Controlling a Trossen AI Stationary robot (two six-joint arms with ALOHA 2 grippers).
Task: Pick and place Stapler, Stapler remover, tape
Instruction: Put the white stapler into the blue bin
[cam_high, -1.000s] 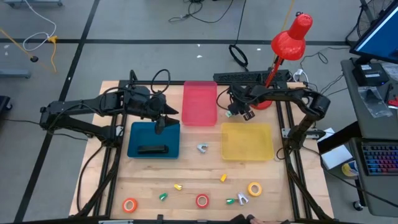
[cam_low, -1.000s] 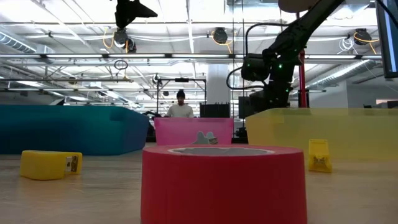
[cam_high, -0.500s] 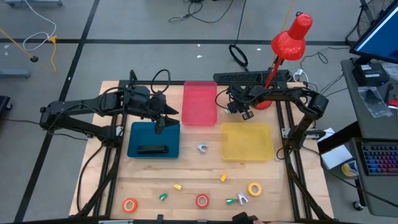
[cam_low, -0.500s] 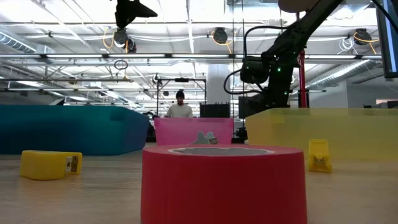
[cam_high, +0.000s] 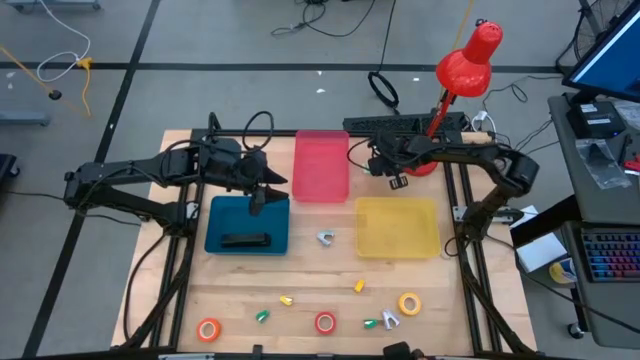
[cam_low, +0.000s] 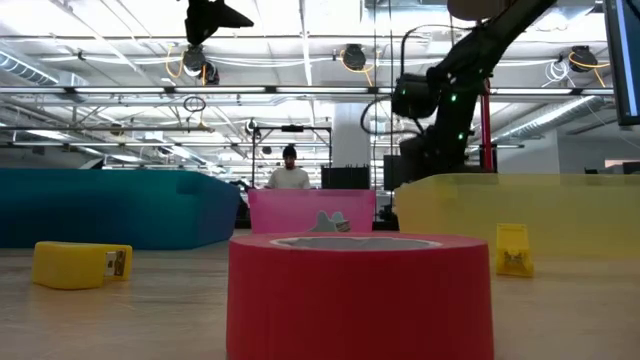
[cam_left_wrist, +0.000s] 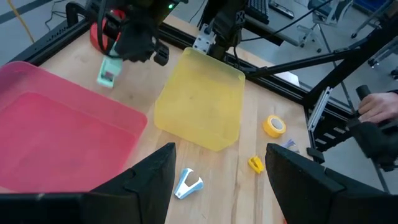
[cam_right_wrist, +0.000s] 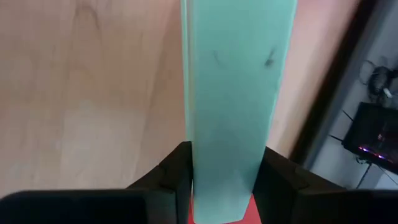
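Observation:
My right gripper (cam_high: 388, 170) hovers over the bare wood past the far edge of the yellow tray, to the right of the pink tray (cam_high: 322, 165). It is shut on a mint-green stapler (cam_right_wrist: 236, 93). The left wrist view shows that stapler (cam_left_wrist: 108, 71) under the right gripper (cam_left_wrist: 140, 43). My left gripper (cam_left_wrist: 221, 180) is open above the far edge of the blue tray (cam_high: 222, 215), in which a black stapler (cam_high: 245, 240) lies. A silver staple remover (cam_high: 325, 237) lies between the blue and yellow trays. Orange (cam_high: 208, 329), red (cam_high: 325, 322) and yellow (cam_high: 409, 303) tape rolls lie near the near edge. No blue roll shows. My right gripper pinches the mint-green stapler between its two fingers (cam_right_wrist: 171, 171), which lie on the two long sides of the body (cam_right_wrist: 224, 155). The stapler's free end (cam_left_wrist: 107, 77) hangs below and beside the gripper, lifted clear of the table.
Small yellow (cam_high: 358, 286) and green (cam_high: 262, 316) pieces and a second remover (cam_high: 389, 319) lie among the tape rolls. A red lamp (cam_high: 468, 60) and a black keyboard (cam_high: 400, 124) stand at the far edge. A person's hand (cam_left_wrist: 379, 106) shows beyond the table's near right corner.
My right gripper, still shut on the mint-green stapler, has risen a little and drifted toward the table's far edge. The left arm has kept still.

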